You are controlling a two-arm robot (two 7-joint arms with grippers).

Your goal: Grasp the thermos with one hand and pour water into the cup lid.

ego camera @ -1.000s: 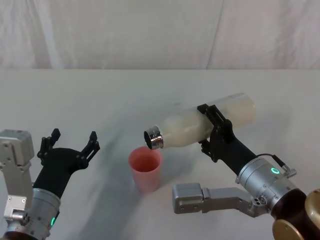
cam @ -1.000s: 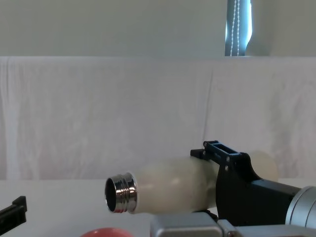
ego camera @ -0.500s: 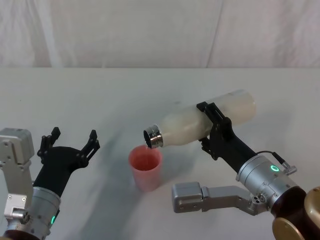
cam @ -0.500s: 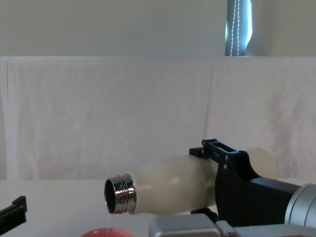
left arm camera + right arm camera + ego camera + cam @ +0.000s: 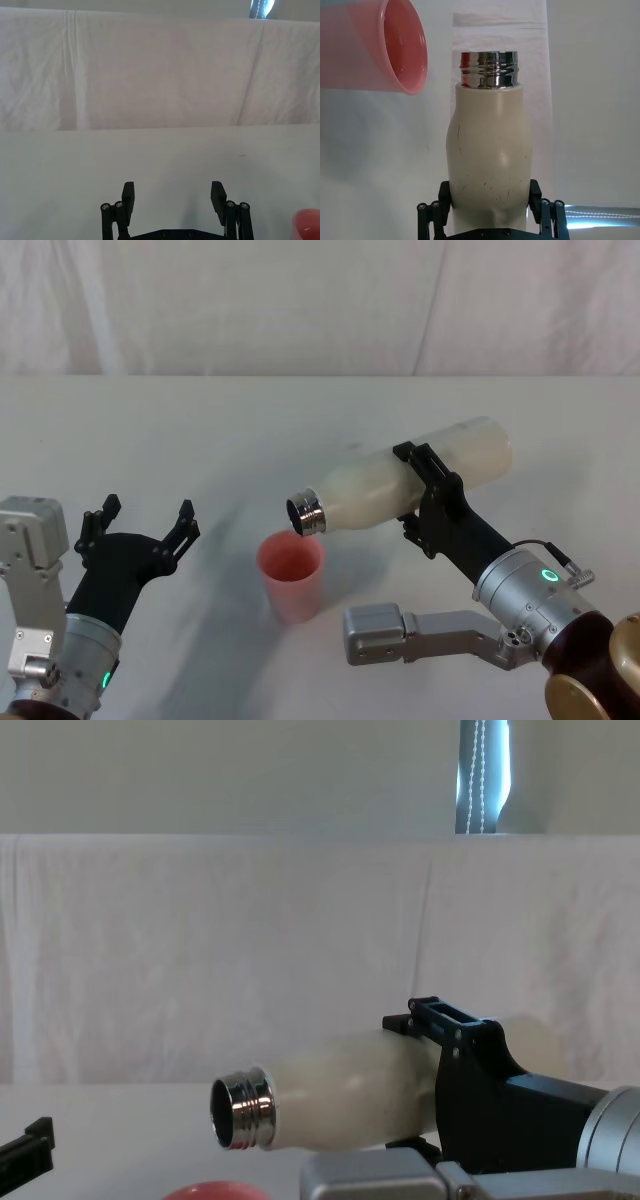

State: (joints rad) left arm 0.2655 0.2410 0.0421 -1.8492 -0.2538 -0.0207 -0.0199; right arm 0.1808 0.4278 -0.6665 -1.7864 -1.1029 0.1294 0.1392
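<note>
While tilted over cup lid (image 5: 291,575) | thermos (image 5: 400,490) clamped between right jaws | left jaws spread

The thermos (image 5: 400,492) is cream-white and matte, with small dark scuff marks on its body and a shiny chrome neck. The cup lid (image 5: 291,577) is red-pink, paler along its rim. The right gripper (image 5: 428,502) is black on a silver-grey wrist bearing a green ring light. The left gripper (image 5: 138,528) is black too, with a green light on its grey wrist. The table (image 5: 200,430) is off-white, and the backdrop (image 5: 250,300) is white creased cloth.
</note>
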